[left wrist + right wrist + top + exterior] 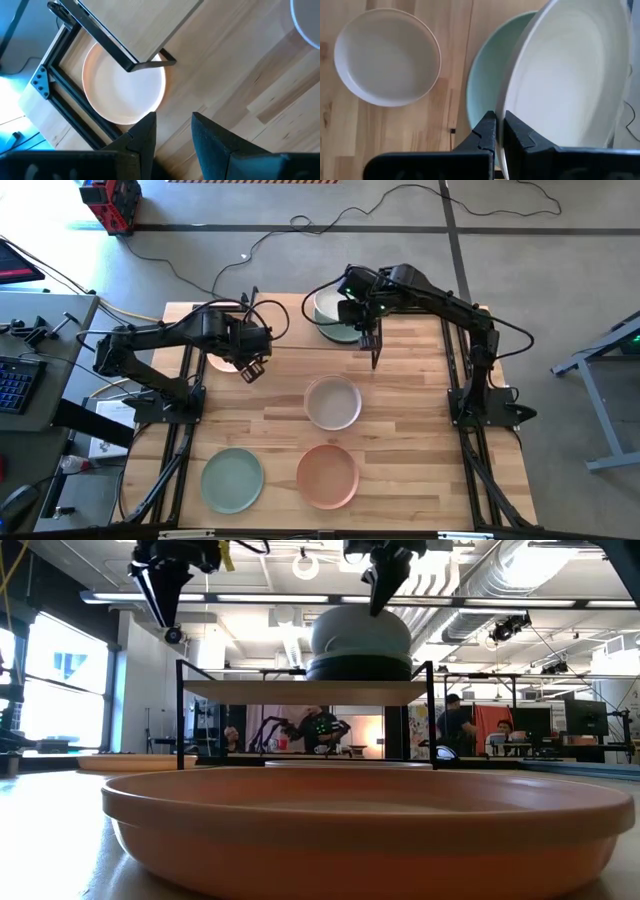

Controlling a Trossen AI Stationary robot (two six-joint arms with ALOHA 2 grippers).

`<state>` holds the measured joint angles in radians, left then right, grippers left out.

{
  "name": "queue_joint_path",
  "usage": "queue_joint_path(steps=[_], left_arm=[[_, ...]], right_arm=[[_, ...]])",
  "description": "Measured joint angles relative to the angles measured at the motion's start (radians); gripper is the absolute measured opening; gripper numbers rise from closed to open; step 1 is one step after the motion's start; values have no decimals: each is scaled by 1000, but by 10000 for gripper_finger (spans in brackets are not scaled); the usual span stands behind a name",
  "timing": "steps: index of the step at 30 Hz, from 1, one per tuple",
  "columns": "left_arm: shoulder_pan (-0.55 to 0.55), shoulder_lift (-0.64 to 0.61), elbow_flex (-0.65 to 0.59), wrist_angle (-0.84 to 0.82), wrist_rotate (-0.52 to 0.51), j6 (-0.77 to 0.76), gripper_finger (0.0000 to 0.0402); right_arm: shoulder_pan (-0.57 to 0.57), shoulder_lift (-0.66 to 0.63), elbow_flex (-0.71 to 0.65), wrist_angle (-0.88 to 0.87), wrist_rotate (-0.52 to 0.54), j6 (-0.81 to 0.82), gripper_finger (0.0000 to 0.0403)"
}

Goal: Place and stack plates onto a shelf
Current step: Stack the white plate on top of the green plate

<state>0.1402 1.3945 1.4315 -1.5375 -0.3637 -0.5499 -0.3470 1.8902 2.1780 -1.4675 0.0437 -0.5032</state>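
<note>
The shelf carries a stack of plates at its right end, with dark plates at the bottom and a pale green plate near the top. My right gripper is above that stack, shut on a whitish plate that tilts over the pale green one. My left gripper hangs open above the table by the shelf's left end, just beside a peach plate that lies on the table partly under the shelf board. It touches nothing. My right gripper pinches the whitish plate's rim between its two fingers, one on the inner face and one on the outer. The fingers come from above, pointing down. The plate is tilted, its gripped edge raised, its far edge down on the stack.
Three plates lie on the table nearer the front: a whitish one in the middle, a terracotta one and a sage green one near the front edge. The shelf's thin black legs stand close to the left gripper.
</note>
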Motion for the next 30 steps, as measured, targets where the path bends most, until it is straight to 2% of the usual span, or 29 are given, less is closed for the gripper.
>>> queue_joint_path(steps=[25, 30], left_arm=[[0, 0, 0, 42, 3, 1, 113], [0, 0, 0, 44, 2, 0, 113]], right_arm=[[3, 79, -1, -52, -3, -44, 0], [7, 96, -1, -52, 27, -47, 0]])
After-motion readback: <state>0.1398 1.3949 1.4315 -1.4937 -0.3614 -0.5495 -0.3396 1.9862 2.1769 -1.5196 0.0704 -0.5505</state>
